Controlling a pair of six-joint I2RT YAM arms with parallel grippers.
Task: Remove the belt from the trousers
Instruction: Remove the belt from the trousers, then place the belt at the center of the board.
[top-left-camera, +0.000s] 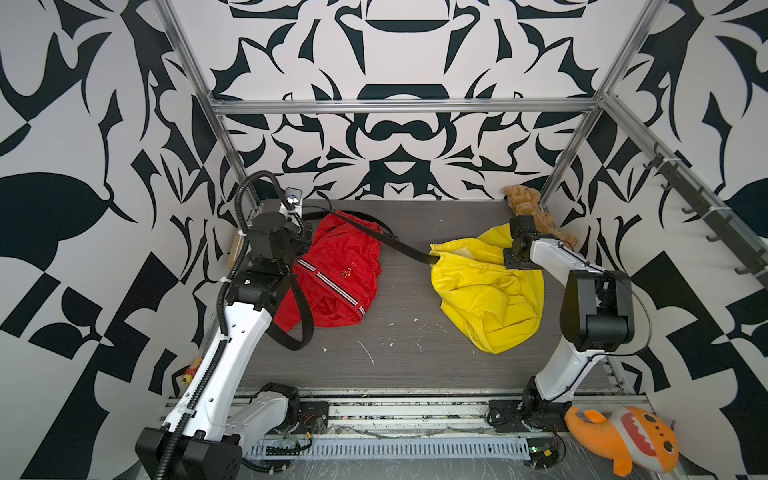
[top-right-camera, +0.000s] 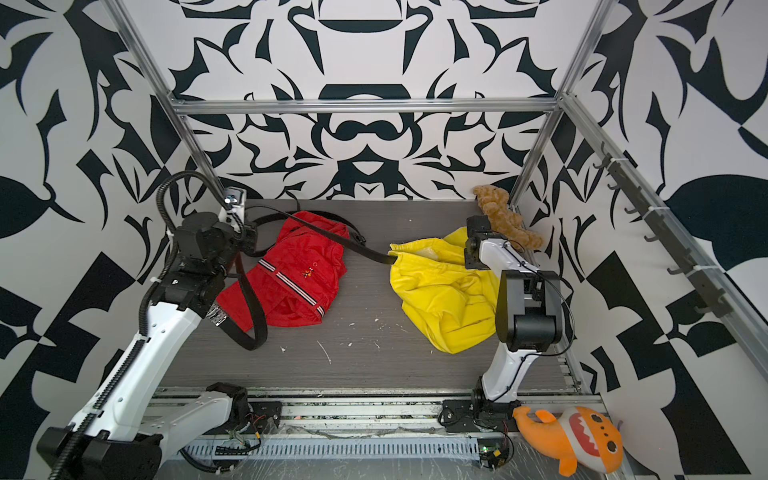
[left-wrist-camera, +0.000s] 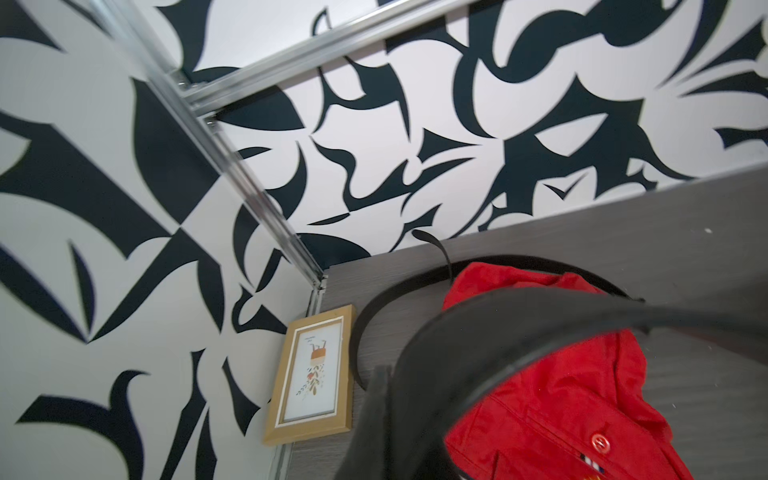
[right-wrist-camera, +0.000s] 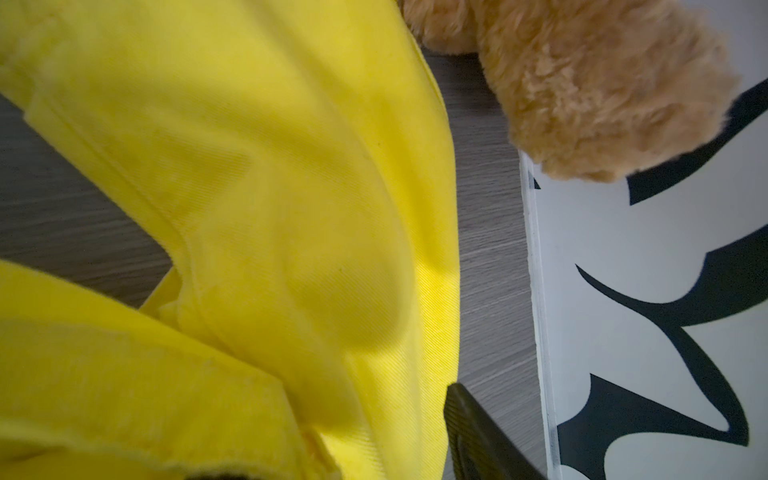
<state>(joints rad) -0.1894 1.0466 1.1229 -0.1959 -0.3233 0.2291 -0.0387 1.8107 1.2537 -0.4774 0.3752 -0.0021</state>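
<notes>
The red trousers (top-left-camera: 345, 270) with striped trim lie crumpled at the left of the table, the yellow trousers (top-left-camera: 486, 299) at the right. A black belt (top-left-camera: 399, 245) stretches taut from my left gripper (top-left-camera: 306, 237) over the red pair into the yellow waistband. Its slack part loops (top-left-camera: 299, 332) beside my left arm, and the metal buckle (top-right-camera: 217, 314) shows there. The left wrist view has the belt (left-wrist-camera: 540, 316) curving close across the lens, with the gripper shut on it. My right gripper (top-left-camera: 513, 259) is part open at bunched yellow cloth (right-wrist-camera: 291, 249); one finger (right-wrist-camera: 478, 432) shows.
A brown teddy (top-left-camera: 528, 203) sits in the back right corner just behind my right wrist. A framed picture (left-wrist-camera: 311, 374) leans at the left wall. An orange plush (top-left-camera: 623, 440) lies off the table at front right. A hook rail (top-left-camera: 706, 208) runs along the right wall.
</notes>
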